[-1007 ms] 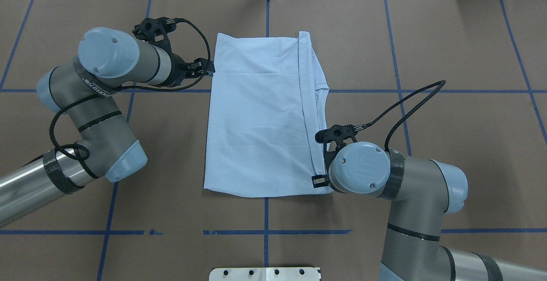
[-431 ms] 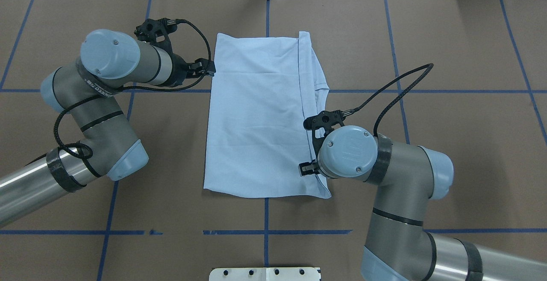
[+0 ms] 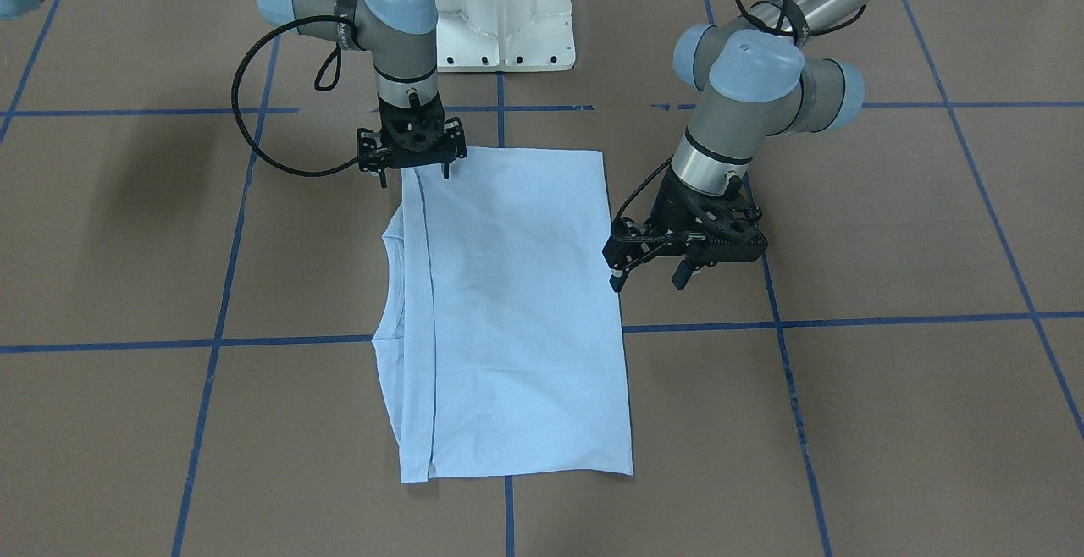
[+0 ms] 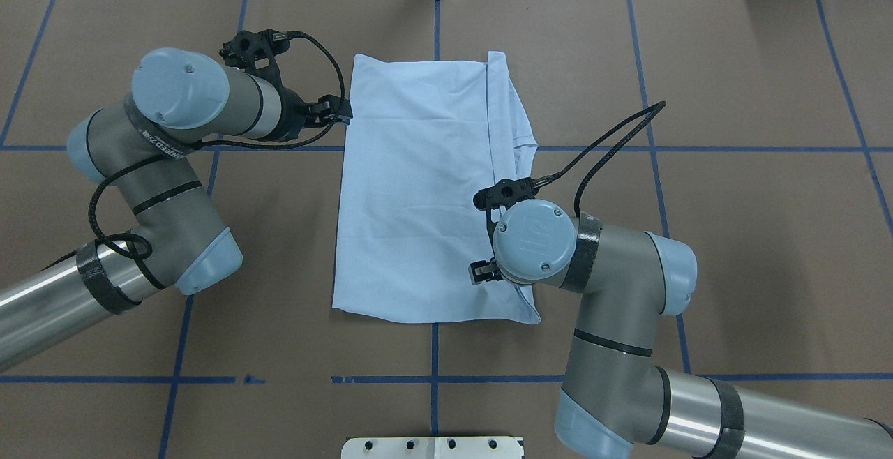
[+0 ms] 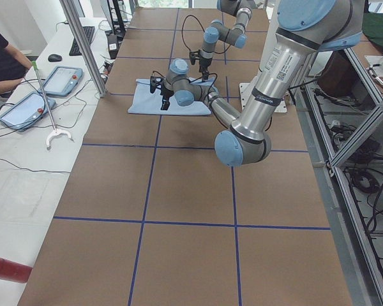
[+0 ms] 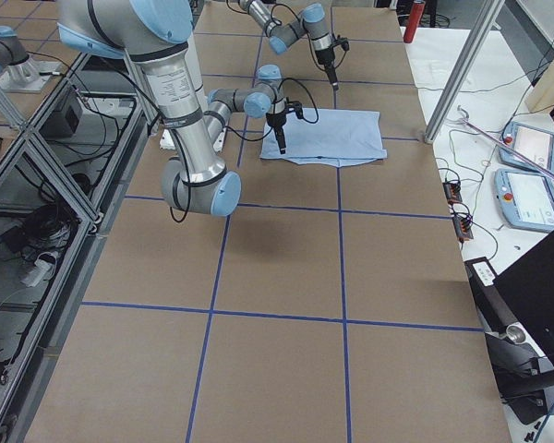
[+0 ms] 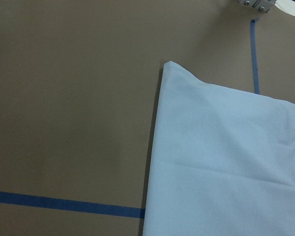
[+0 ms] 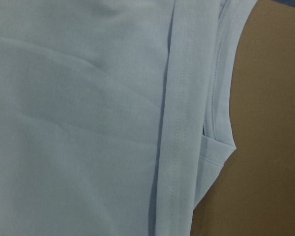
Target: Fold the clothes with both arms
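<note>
The pale light-blue T-shirt lies flat on the brown table, folded into a tall rectangle, with a hem strip and a sleeve edge along its right side. Its print and neck label are hidden. My left gripper is open and empty, just off the shirt's left edge. My right gripper is open and empty, hovering over the shirt's near right corner, mostly hidden under its wrist in the overhead view. The left wrist view shows the shirt's far left corner. The right wrist view shows the hem and sleeve.
The white pedestal base stands at the table's near edge. Blue tape lines grid the brown table. An operator and tablets are at a side bench. A metal post stands at the far edge.
My right arm has moved left and slightly forward, from beside the shirt's near right corner to over it. My left arm has barely moved.
</note>
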You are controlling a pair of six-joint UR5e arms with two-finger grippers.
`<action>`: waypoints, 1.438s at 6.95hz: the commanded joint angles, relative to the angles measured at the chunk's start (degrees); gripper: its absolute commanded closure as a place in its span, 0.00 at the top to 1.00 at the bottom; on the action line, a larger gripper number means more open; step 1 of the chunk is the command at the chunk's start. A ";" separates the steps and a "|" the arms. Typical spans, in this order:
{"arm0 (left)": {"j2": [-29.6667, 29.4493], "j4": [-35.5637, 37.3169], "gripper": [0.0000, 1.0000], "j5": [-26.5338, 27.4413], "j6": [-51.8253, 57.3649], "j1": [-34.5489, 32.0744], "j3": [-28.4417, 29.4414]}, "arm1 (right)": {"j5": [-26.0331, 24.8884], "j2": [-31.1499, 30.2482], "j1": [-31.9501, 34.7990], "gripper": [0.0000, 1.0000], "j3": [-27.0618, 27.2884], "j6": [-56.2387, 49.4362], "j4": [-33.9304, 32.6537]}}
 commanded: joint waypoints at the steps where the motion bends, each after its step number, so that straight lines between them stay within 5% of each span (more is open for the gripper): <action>1: -0.09 0.05 1.00 0.00 -0.08 0.00 0.01 | 0.26 -0.67 0.11 1.00 -0.55 -0.34 -0.19; 10: -0.88 0.05 1.00 0.00 -0.17 0.18 0.01 | 0.35 -2.43 0.90 1.00 -1.96 -3.59 -0.11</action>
